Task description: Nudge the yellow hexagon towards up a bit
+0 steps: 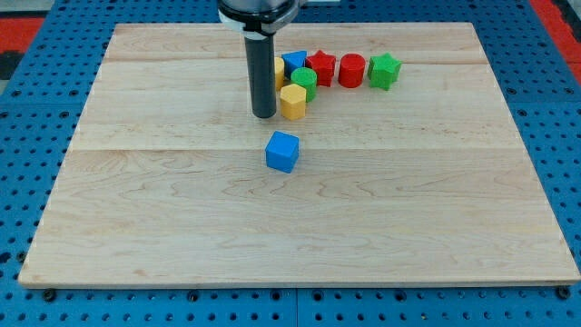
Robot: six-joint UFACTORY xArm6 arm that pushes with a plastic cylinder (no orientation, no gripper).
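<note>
The yellow hexagon (292,102) sits on the wooden board (182,200) near the view's top centre. My tip (264,115) rests on the board just left of the hexagon, close to it with a thin gap. Just above the hexagon lies a green round block (305,82). Behind it is a row: a blue block (292,63), a red star (321,67), a red cylinder (352,70) and a green star (384,70). Another yellow block (279,69) is partly hidden behind the rod.
A blue cube (282,151) lies alone below the hexagon, near the board's middle. The board rests on a blue pegboard table (36,136) that surrounds it on all sides.
</note>
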